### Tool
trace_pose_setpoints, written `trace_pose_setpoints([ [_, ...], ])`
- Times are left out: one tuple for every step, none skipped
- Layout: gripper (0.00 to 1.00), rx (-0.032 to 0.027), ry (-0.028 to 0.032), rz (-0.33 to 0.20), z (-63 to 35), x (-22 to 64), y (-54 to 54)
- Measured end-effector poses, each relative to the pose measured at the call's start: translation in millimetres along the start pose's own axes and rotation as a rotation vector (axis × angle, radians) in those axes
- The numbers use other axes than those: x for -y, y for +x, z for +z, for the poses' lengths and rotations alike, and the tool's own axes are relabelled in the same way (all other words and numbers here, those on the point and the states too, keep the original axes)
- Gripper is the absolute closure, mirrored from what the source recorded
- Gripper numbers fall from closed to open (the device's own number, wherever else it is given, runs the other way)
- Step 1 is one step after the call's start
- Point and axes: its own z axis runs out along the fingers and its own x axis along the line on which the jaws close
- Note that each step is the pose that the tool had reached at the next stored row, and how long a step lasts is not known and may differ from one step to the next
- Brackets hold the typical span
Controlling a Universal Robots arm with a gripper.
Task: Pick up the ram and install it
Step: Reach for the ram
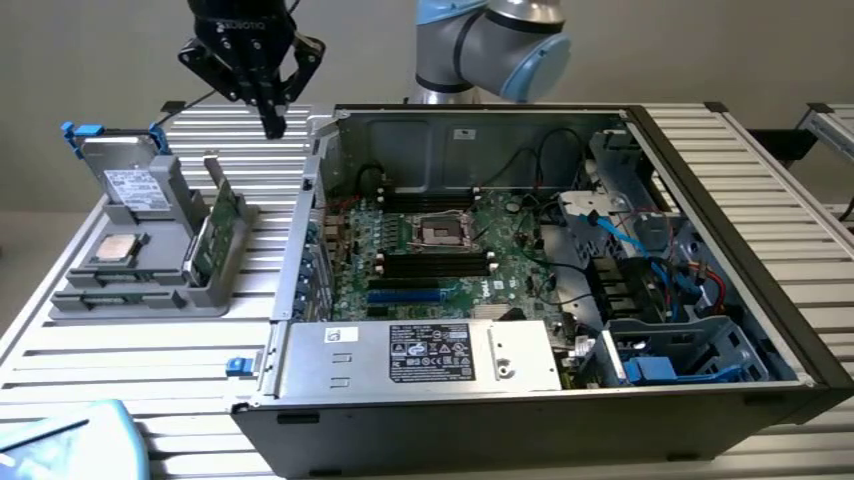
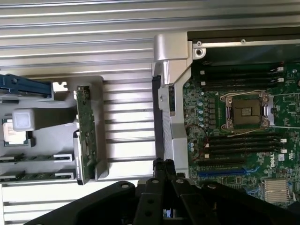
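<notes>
My gripper [image 1: 274, 122] hangs shut and empty above the ribbed table, behind the grey parts tray [image 1: 74, 300] and beside the open computer case's back corner. In the wrist view its closed fingertips [image 2: 164, 165] sit over the case's side wall. Two ram sticks [image 2: 28, 158] lie edge-up in slots at one end of the tray, thin green strips with white ends. In the exterior view the ram [image 1: 114, 297] is at the tray's near end, well in front of the gripper. Black memory slots [image 1: 434, 262] [image 2: 243, 143] flank the processor socket [image 1: 442, 232] on the motherboard.
The tray also holds a tall green card with a metal bracket [image 1: 220, 225], a silver processor chip [image 1: 118, 247] and a drive with blue clips [image 1: 127, 175]. The case's power supply [image 1: 427, 355], cables and drive cage [image 1: 681, 350] crowd its near and right sides.
</notes>
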Motion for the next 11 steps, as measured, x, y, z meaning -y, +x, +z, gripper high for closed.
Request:
trace_pose_setpoints([
  [0.89,-0.0001,0.0000,0.000,0.1,0.4,4.7],
  [0.89,-0.0001,0.0000,0.000,0.3,0.7,9.2],
  [0.89,-0.0002,0.0000,0.000,0.5,1.0,13.8],
  [0.89,-0.0003,0.0000,0.000,0.6,1.3,18.2],
  [0.89,-0.0004,0.0001,0.000,0.8,1.7,22.7],
  [0.89,-0.0003,0.0000,0.000,1.0,2.0,27.3],
  [0.89,-0.0003,0.0000,0.000,1.2,2.4,31.8],
  [0.89,-0.0004,0.0000,0.000,1.4,2.7,36.3],
  [0.89,-0.0004,0.0000,0.000,1.6,3.0,41.0],
  [0.89,-0.0005,0.0001,0.000,1.8,3.3,45.4],
  [0.89,-0.0004,0.0000,0.000,2.0,3.7,49.8],
])
